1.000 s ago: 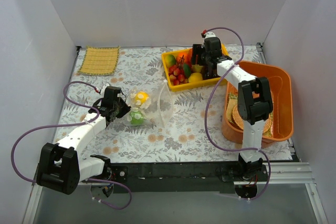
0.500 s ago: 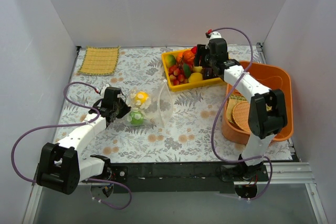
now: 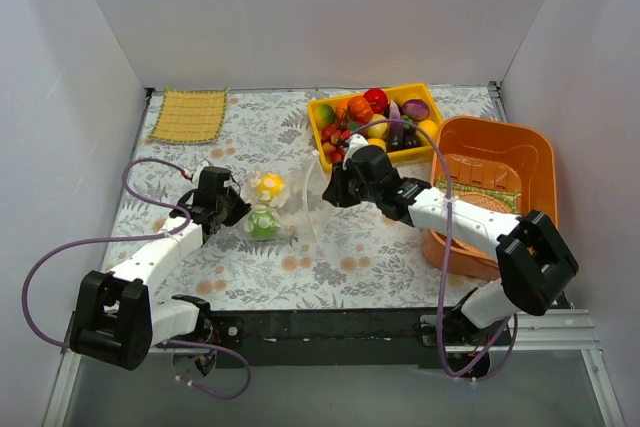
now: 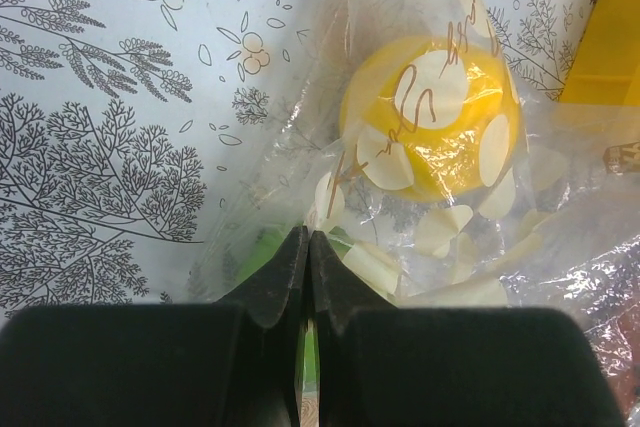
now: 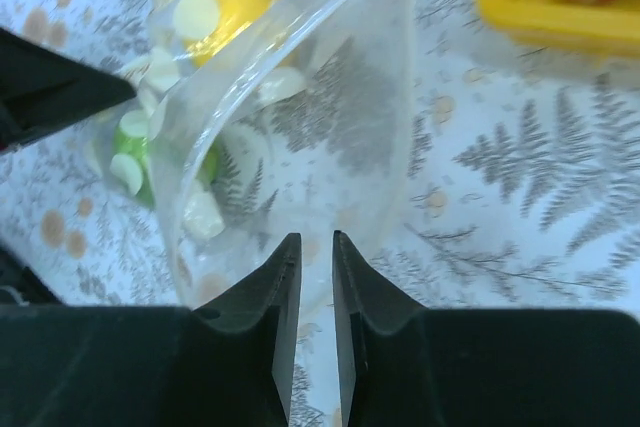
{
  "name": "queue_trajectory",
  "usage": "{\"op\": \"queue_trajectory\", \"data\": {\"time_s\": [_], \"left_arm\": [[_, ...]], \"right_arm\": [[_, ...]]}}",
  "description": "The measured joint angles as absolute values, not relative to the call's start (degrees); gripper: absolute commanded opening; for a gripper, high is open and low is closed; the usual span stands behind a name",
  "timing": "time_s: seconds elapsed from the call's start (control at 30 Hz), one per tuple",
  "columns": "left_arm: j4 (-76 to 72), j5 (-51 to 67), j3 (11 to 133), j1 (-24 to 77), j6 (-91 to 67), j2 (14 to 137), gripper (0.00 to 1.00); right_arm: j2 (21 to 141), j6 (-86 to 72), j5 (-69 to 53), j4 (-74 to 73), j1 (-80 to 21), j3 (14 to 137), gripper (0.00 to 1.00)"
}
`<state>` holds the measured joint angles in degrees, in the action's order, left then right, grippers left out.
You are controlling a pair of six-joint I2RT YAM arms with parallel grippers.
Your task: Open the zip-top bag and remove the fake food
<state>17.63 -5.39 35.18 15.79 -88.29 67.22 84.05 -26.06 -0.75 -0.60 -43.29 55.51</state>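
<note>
Left gripper [image 4: 308,252] is pinched shut on the clear, spotty plastic zip-top bag [image 4: 300,137] — glossy yellow and green fake food [image 4: 430,132] inside. Right gripper [image 5: 310,262] is nearly closed at the bag's mouth — can't tell if it grips.

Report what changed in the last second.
The right gripper left the yellow tray and swung left and nearer, to the open mouth of the zip-top bag. Its fingers narrowed to a slit at the rim; whether they pinch it is unclear. Unchanged: the left gripper stays shut on the bag's other end, with the fake food inside.
</note>
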Motion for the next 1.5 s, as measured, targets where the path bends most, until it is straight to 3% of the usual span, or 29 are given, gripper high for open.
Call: {"op": "queue_trajectory", "data": {"time_s": [0.13, 0.23, 0.3, 0.37, 0.77, 1.07, 1.17, 1.27, 1.5], "left_arm": [[17.5, -4.7, 35.1, 15.8, -88.5, 67.3, 0.00], [17.5, -3.6, 35.0, 15.8, -88.2, 67.3, 0.46], [17.8, -3.0, 35.0, 15.8, -88.4, 66.7, 0.60], [20.1, -3.0, 35.7, 15.8, -88.1, 65.6, 0.62], [32.2, -4.0, 38.1, 15.8, -95.7, 50.7, 0.45], [30.5, -3.8, 32.9, 15.8, -100.0, 53.5, 0.41], [28.0, -3.5, 30.9, 15.8, -101.5, 56.4, 0.36], [24.2, -3.4, 30.3, 15.8, -102.4, 58.1, 0.29], [20.5, -3.5, 27.2, 15.8, -102.9, 61.0, 0.10]], "right_arm": [[88.2, -29.3, -4.6, 3.7, -46.7, 54.6, 0.24], [92.6, -31.5, -8.0, 7.6, -48.0, 54.5, 0.24], [95.2, -32.9, -10.2, 10.1, -48.2, 54.3, 0.24], [97.0, -34.0, -11.8, 12.0, -48.2, 53.6, 0.24], [101.4, -38.5, -16.8, 21.3, -48.2, 52.7, 0.24], [104.0, -41.0, -17.9, 25.3, -48.2, 51.6, 0.31], [105.0, -42.0, -18.6, 27.0, -48.2, 51.6, 0.33], [106.0, -43.0, -19.4, 28.7, -48.2, 51.6, 0.38], [107.2, -43.9, -20.8, 30.7, -48.5, 51.6, 0.61]]}}
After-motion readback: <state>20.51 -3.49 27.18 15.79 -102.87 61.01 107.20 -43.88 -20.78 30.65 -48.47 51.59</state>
